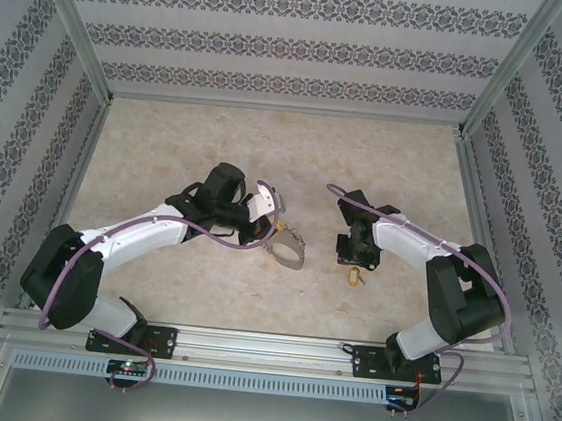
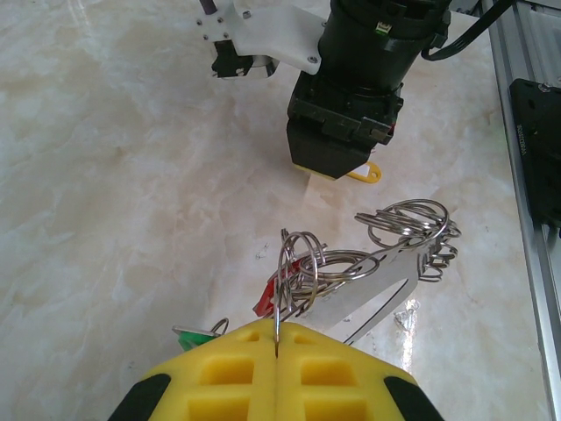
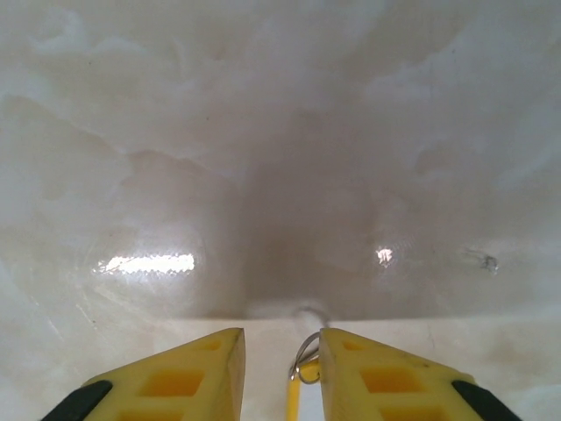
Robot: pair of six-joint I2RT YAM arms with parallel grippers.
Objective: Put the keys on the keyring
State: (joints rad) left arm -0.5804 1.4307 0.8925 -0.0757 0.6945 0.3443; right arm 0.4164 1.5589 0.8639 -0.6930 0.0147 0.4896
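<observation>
My left gripper (image 2: pixel 277 326) is shut on a thin wire ring of the keyring (image 2: pixel 386 279), a silver hoop fringed with small rings that hangs above the table (image 1: pixel 291 255). Keys with a red tag (image 2: pixel 267 296) and a green tag (image 2: pixel 195 335) hang at its near end. My right gripper (image 3: pixel 282 346) points straight down at the table to the right of the hoop (image 1: pixel 354 261). Its jaws stand apart. A key with a yellow tag (image 3: pixel 292 399) and a small ring (image 3: pixel 307 355) lies between them, against the right finger. The yellow tag (image 2: pixel 368 174) sticks out under that gripper.
The marble tabletop (image 1: pixel 267 149) stretches far beyond both arms. An aluminium rail (image 1: pixel 266 350) runs along the near edge, close to the hoop's right side (image 2: pixel 535 175). Patterned walls (image 1: pixel 278 49) enclose the table on three sides.
</observation>
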